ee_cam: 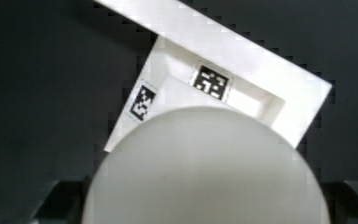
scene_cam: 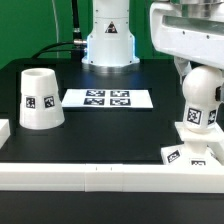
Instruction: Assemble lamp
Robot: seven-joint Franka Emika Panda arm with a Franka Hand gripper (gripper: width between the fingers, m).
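Note:
The rounded white bulb [scene_cam: 200, 100] stands upright on the flat square base [scene_cam: 190, 152] at the exterior view's right, by the front rail. My gripper [scene_cam: 200, 70] comes down from above and is shut on the bulb's top. In the wrist view the bulb [ee_cam: 202, 165] fills the near part of the picture, with a dark finger [ee_cam: 55, 205] tight against each side. The tagged base [ee_cam: 247, 95] shows beyond it. The truncated-cone shade [scene_cam: 40, 98] stands alone at the exterior view's left.
The marker board [scene_cam: 107, 98] lies flat in the middle at the back. A long white border rail [scene_cam: 100, 175] runs along the front edge and shows in the wrist view [ee_cam: 194, 25] behind the base. The robot's pedestal [scene_cam: 108, 40] stands at the back.

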